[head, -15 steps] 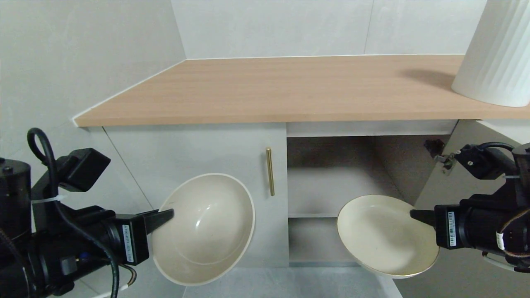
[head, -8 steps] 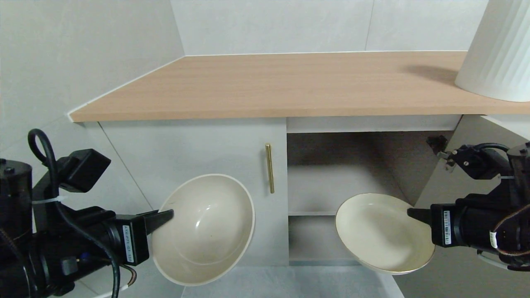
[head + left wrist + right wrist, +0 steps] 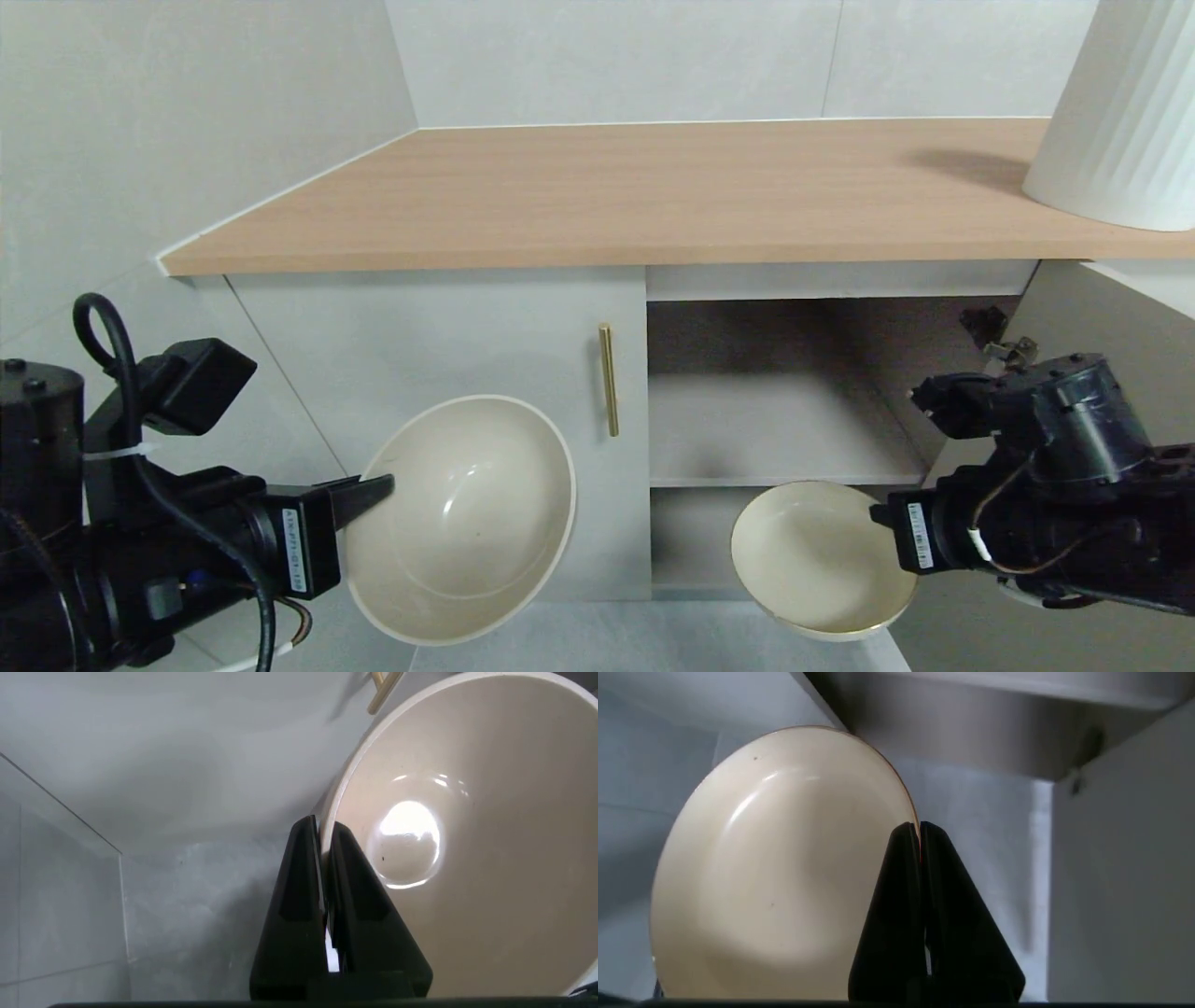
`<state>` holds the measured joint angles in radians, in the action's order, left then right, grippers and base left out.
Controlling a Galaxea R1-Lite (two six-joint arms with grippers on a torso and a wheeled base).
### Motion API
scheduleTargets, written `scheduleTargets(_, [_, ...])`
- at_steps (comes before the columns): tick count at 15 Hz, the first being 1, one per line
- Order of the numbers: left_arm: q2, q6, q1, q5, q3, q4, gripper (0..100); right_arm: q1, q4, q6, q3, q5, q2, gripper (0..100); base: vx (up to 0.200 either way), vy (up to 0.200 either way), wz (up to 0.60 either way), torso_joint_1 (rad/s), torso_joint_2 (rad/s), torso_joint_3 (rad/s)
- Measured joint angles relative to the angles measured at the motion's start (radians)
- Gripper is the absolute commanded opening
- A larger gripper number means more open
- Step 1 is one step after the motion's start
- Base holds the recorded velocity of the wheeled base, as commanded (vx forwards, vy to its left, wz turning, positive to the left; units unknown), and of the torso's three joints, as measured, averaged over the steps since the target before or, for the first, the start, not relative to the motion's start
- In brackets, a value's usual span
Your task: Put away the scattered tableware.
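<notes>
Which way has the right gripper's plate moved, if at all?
Yes. The plate in the right gripper dropped leftward; its top rim sank to the shelf edge.

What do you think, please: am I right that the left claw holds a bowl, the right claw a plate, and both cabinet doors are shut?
Not quite. Only the left door is shut; the right door stands open, and the head view shows the shelf inside. The left claw does hold a bowl, the right claw a plate.
</notes>
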<state>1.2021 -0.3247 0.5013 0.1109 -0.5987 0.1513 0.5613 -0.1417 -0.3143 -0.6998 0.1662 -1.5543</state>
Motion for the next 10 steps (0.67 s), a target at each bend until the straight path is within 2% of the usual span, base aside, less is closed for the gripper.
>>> scheduleTargets(2, [0.0,0.0,0.0,0.001,0.0,0.0,0,-0.037,-0.084,0.001,-0.009,-0.071,-0.099,0,0.0,0.0,0.0,0.0,0.0,0.0])
scheduleTargets(5, [0.0,0.0,0.0,0.001,0.0,0.0,0,-0.095,-0.212,0.019,-0.069,-0.118,-0.259,0,0.0,0.0,0.0,0.0,0.0,0.0])
scheduleTargets(10, [0.0,0.022,0.0,0.003,0.001,0.0,0,-0.174,-0.249,0.043,-0.278,-0.126,-0.497,0,0.0,0.0,0.0,0.0,0.0,0.0])
